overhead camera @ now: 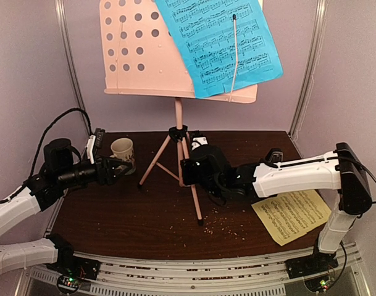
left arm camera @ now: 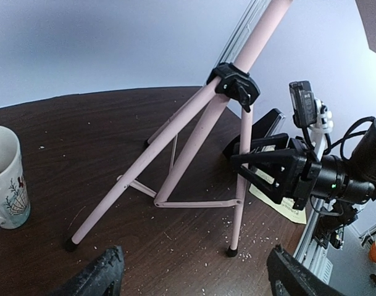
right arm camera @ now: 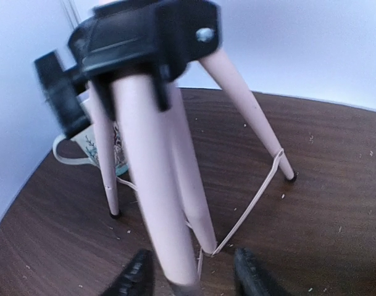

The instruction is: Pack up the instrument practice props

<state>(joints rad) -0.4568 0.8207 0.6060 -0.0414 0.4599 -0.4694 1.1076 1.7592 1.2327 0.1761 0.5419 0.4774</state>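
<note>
The stand [overhead camera: 175, 58] is upright on the tabletop [overhead camera: 113, 216], toward 12 o'clock from the arm bases. Its tripod hub [overhead camera: 177, 132] sits just above the right wrist. What matters for us is the near leg [right arm camera: 166, 185]: its long axis slants from the hub down toward 6 o'clock, and it runs straight between the right fingers [right arm camera: 137, 277]. They reach in from 3 o'clock and sit partly apart, one on each side of the leg with a sliver of gap on both, so we see them around it, not clamped. The right arm is clearly the nearer one.

The left fingers [left arm camera: 106, 271] are spread wide and hold nothing, at about 9 o'clock from the hub and well apart from the legs.

Just beside them is the mug [overhead camera: 123, 151], near the leg that runs toward 8 o'clock. We judge it the likeliest thing to be knocked if that leg swings. Thin braces [left arm camera: 194, 203] tie the legs together low down, so moving one leg would drag on the others. The blue sheet [overhead camera: 218, 43] lies on the desk of the stand under a white clip arm [overhead camera: 235, 52], and we expect it to slide if the stand tips. The yellow sheet [overhead camera: 292, 216] lies flat at 4 o'clock, under the right forearm and clear of the legs. A dark object [left arm camera: 262, 132] lies behind the right wrist, and we cannot tell what it is
</note>
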